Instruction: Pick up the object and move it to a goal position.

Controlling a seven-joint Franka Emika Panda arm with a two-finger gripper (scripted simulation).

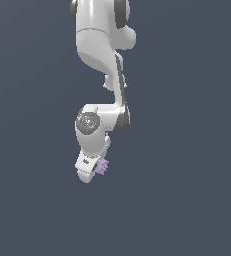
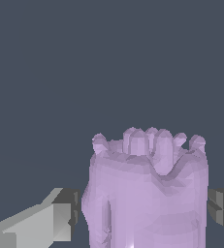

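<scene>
Progress: ball (image 1: pixel 103 167) is sitting between the fingers of the end effector (image 1: pixel 94 172), so the pick appears done; carrying it to the goal is what is remaining, and no goal marker is showing in either view.

End effector: fingers (image 2: pixel 33 227) are pressing in on both sides of the ball in the wrist view, gripping it rather than standing clear of it.

Position: ball is hanging at the arm's (image 1: pixel 104 75) lower tip, poking out toward the exterior view's right of the end effector.

Height: probably lifted, though the plain dark surface (image 1: pixel 187 150) is giving no shadow or edge to judge by.

Look: ball is showing pale purple, lumpy, with short knobby bumps crowning it, and looking much smaller than the white end effector.
</scene>
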